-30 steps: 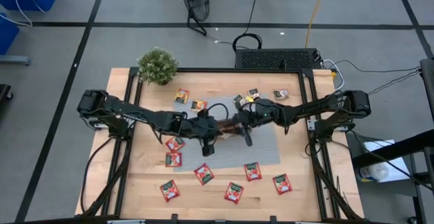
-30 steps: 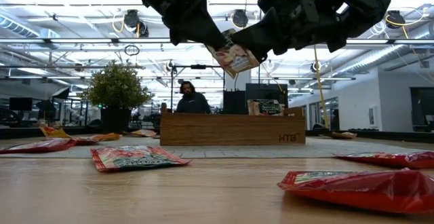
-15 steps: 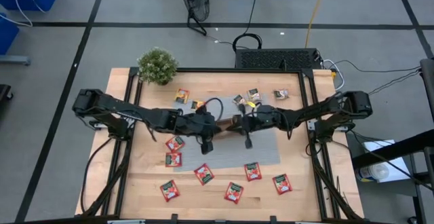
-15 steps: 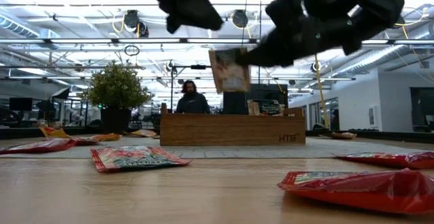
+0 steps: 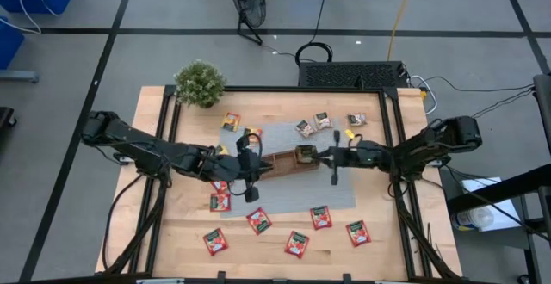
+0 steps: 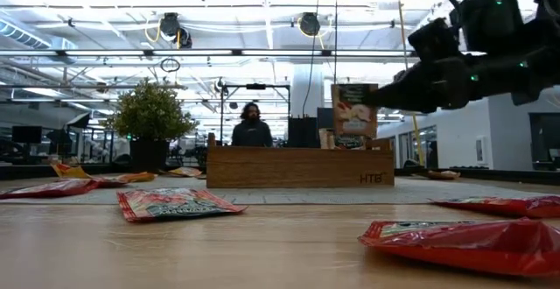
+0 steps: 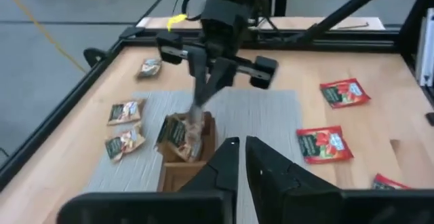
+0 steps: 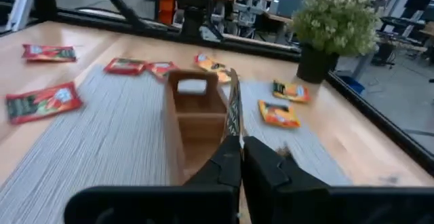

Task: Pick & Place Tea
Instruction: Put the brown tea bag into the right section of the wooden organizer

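The wooden tray (image 5: 284, 159) lies on the grey mat (image 5: 331, 189) in the middle of the table (image 5: 379, 250), and everything here is placed from it.

The right gripper (image 5: 312, 154) hangs above the tray's right end, its fingers pinched on 1 grey-brown tea sachet (image 6: 353, 109). In the low view that sachet hangs upright in the air above the tray's right end, clear of the wood. In the right wrist view the same sachet shows edge-on as a thin strip rising from the fingertips, with the tray just beyond it.

The left gripper (image 5: 255, 165) hovers at the tray's left end. In the left wrist view its 2 fingers (image 7: 218, 166) stand nearly together with only a thin gap, and nothing is between them.

Another grey-brown sachet (image 7: 178, 136) stands inside the tray's right compartment.

Beyond the tray, on the side toward the potted plant (image 5: 200, 83), 3 more grey-brown sachets (image 5: 320, 121) lie on the table, and 3 orange-yellow sachets (image 5: 231, 121) lie toward the plant. On the tray's near side, several red sachets (image 5: 320, 218) lie flat, scattered over the mat's edge and the bare wood.

In the low view, a person (image 6: 251, 128) stands in the room behind the tray.
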Controlling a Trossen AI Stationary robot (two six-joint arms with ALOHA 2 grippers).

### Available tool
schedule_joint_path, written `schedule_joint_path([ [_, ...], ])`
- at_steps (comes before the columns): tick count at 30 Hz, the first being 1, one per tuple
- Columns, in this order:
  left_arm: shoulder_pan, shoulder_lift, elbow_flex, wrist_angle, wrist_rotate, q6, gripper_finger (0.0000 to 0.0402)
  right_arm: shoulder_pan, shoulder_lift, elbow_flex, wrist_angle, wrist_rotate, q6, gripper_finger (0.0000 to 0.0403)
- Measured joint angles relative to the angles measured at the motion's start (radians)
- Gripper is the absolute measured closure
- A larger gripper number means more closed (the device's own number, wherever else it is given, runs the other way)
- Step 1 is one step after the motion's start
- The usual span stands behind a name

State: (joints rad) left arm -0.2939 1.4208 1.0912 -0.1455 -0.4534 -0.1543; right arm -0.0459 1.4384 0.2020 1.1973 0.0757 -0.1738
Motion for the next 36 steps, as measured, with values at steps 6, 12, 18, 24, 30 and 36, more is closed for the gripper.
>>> schedule_joint_path([
  [6,-0.006,0.0,0.0,0.016,-0.002,0.015,0.0387,-0.043,0.004,0.003,-0.013,-0.114,0.022,0.0403],
  [12,-0.008,0.0,0.0,0.015,-0.002,0.024,0.0398,-0.057,0.028,0.016,-0.064,-0.125,0.011,0.0403],
  [18,-0.008,0.0,-0.001,0.016,-0.002,0.022,0.037,-0.066,0.052,0.016,-0.068,-0.076,0.004,0.0403],
  [24,-0.008,0.0,-0.001,0.021,-0.002,0.022,0.0356,-0.066,0.084,0.041,-0.071,-0.077,0.004,0.0403],
  [30,-0.008,0.001,-0.002,0.021,-0.002,0.022,0.0355,-0.066,0.106,0.044,-0.081,-0.021,0.004,0.0403],
  [36,-0.008,0.001,-0.002,0.017,-0.001,0.021,0.0355,-0.066,0.111,0.045,-0.081,0.004,0.011,0.0403],
])
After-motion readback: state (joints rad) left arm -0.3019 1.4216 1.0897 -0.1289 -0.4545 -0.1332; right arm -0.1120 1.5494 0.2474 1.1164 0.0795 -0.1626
